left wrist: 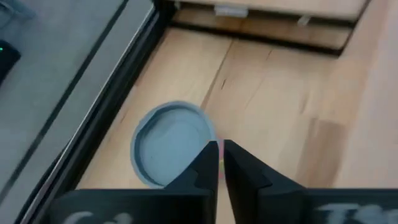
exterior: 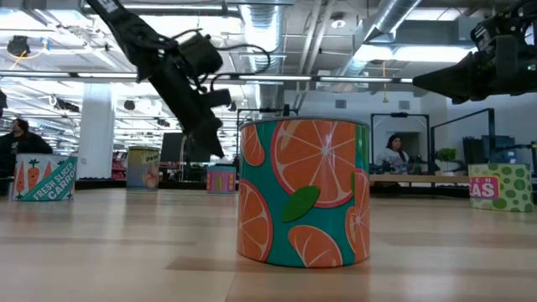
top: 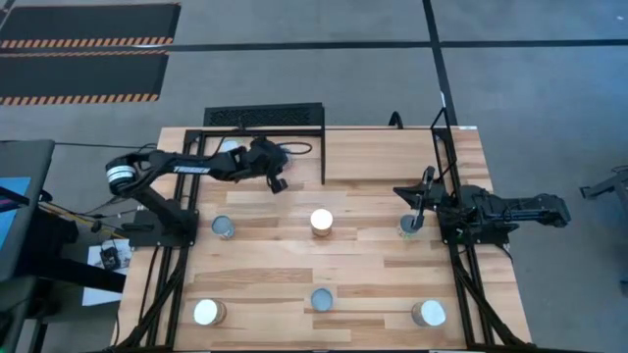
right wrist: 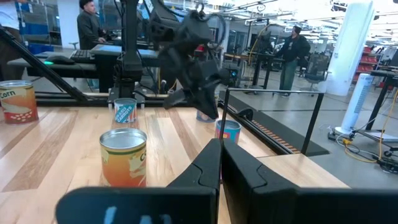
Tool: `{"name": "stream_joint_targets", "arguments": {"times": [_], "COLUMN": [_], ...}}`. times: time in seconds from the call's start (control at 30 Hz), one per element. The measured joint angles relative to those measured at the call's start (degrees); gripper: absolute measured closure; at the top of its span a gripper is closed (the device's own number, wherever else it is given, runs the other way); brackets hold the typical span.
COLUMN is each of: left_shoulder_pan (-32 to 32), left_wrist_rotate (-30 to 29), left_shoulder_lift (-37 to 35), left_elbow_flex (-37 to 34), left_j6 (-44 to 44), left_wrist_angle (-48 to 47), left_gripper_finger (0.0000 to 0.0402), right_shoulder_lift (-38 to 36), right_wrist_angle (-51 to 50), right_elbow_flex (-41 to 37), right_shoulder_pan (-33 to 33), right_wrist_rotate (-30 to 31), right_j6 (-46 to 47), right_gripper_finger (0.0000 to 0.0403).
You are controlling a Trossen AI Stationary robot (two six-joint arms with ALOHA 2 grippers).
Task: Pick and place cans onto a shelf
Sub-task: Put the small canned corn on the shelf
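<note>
Several cans stand upright on the wooden table (top: 363, 265), among them a bright-topped one (top: 322, 221) at the middle and a grey-topped one (top: 224, 227) at the left. The black wire shelf (top: 265, 118) stands at the far edge. My left gripper (top: 278, 181) reaches out near the shelf and slants down, its fingers shut (left wrist: 221, 144). Just beyond its tips stands a can with a pale-blue top (left wrist: 174, 152), and the arm hides this can from above. In the low view the tips (exterior: 214, 149) hang above a small can (exterior: 221, 179). My right gripper (top: 404, 193) waits shut at the right, holding nothing (right wrist: 221, 146).
A black rail (left wrist: 106, 118) runs close beside the pale-blue-topped can. An orange-printed can (exterior: 304, 193) stands close to the low camera. Another can (top: 410, 226) stands right by my right gripper. Three cans (top: 208, 312) line the near edge. People are in the room behind.
</note>
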Motion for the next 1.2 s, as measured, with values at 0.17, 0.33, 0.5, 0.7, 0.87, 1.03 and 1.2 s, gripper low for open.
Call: {"name": "stream_joint_targets", "arguments": {"times": [0.17,0.33,0.5,0.7,0.87,1.03,1.2], "left_shoulder_pan": [0.9,0.9,1.4,2.6,2.7,1.8,0.0], "left_wrist_rotate": [-2.0,-5.8,-5.1,-2.3,-0.4,1.8,15.6], "left_shoulder_lift": [4.7,7.0,7.7,7.6,6.9,2.6,-4.3], "left_elbow_flex": [1.7,2.0,2.0,2.1,2.1,4.9,11.2], "left_j6": [4.5,8.4,11.4,13.0,14.7,14.4,13.1], "left_wrist_angle": [0.1,1.8,2.0,2.0,1.2,-8.8,-24.5], "left_gripper_finger": [0.0323,0.0274,0.0264,0.0336,0.0391,0.0397,0.0397], "right_shoulder_lift": [0.0,0.0,0.0,0.0,0.0,0.0,0.0], "right_wrist_angle": [0.0,0.0,0.0,0.0,0.0,0.0,0.0], "right_elbow_flex": [0.0,0.0,0.0,0.0,0.0,0.0,0.0], "right_shoulder_pan": [0.0,0.0,0.1,0.1,0.1,0.1,0.1], "right_wrist_rotate": [0.0,0.0,0.0,0.0,0.0,0.0,0.0], "right_j6": [0.0,0.0,0.0,0.0,0.0,0.0,0.0], "right_gripper_finger": [0.0364,0.0364,0.0364,0.0364,0.0364,0.0364,0.0364]}}
